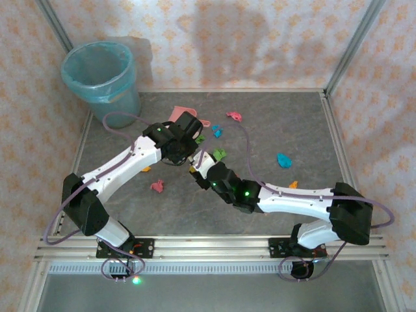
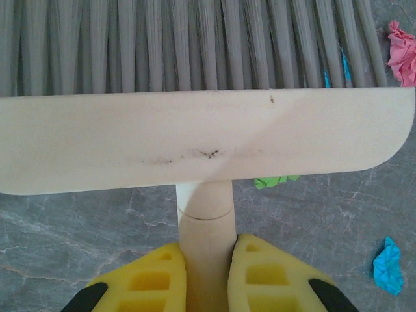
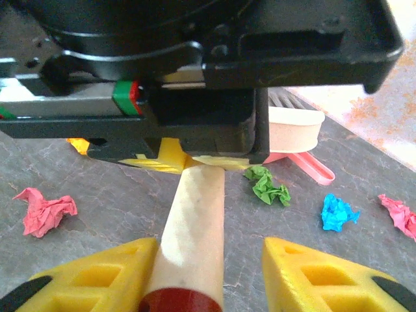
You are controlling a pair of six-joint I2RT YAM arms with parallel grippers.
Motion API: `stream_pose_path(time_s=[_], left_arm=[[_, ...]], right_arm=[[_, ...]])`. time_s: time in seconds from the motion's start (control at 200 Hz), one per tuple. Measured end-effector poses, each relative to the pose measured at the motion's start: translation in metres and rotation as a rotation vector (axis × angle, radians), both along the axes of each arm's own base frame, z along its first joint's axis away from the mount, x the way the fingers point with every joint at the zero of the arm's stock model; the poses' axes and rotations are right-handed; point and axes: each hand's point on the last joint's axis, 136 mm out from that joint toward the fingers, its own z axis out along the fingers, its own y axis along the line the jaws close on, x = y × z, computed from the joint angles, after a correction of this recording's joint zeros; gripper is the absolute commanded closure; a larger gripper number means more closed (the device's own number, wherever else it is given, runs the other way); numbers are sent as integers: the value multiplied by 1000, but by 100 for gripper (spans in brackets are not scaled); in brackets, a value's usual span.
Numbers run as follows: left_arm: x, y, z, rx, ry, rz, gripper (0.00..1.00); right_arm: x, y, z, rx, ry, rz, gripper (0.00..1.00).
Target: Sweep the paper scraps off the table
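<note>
**Location of the work.** The paper scraps (image 1: 220, 155) lie scattered over the middle and far half of the table (image 1: 305, 123). They are well apart from one another. The bin (image 1: 101, 75) stands at the far left corner. In the left wrist view, a green wad (image 2: 276, 181) peeks out from under the brush head (image 2: 195, 140). A blue wad (image 2: 388, 266) lies to its right and a pink wad (image 2: 403, 52) lies beyond the bristles (image 2: 195, 39).

**Gripper state.** The left gripper (image 2: 208, 250) is clamped on the handle (image 2: 207, 227), just behind the head. The right gripper (image 3: 209, 250) straddles the red-capped rear end of that handle. One pad touches the wood and the other stands clear of it, so I treat this grip as not made.

**Handling.**
- I judge the wads to be very light, soft and springy.
- On this smooth surface they are likely to skid, roll or flick sideways off the bristles rather than travel straight.
- I do not pick them up. I move them with the brush.
- The handle looks stiff, round and smooth, so it could twist in a single grip.
- I judge two holds best, one near the head and one at the rear end.
- Strokes should be slow and low, toward the pink dustpan (image 3: 312, 170).
</note>
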Motion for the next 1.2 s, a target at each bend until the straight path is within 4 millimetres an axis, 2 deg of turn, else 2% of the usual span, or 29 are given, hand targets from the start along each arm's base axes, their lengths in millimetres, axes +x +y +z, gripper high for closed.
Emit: stream_pose_path(time_s=[0.285,0.4,0.46,0.52,0.621,0.711,0.801,0.851,0.911,1.061,1.196], left_arm=[[4,1,-1,-20,2,21,100],[4,0,0,-24,2,23,100],[4,1,0,-27,3,26,97],[4,0,-1,-36,9,24,91],[5,0,0,-46,10,23,72],[6,-4,0,-56,9,7,47],[6,-7,2,-62,5,-22,14],[6,-8,3,-64,2,-29,5],[8,-10,7,-68,-8,-50,0],[10,-14,32,-93,-85,-111,0],[4,-10,86,-147,-270,-187,0]], right_arm=[[1,2,-3,2,2,-3,81],[2,2,-2,4,1,-5,100],[2,1,-2,4,1,-5,100],[2,1,-2,4,2,-5,100],[3,1,-2,13,7,-14,100],[5,-1,-2,27,18,-35,100],[9,-9,-6,33,47,-77,100],[12,-15,-6,44,64,-101,100],[14,-24,-1,76,83,-133,100],[16,-46,22,193,123,-204,100],[19,-72,37,278,181,-292,100]])
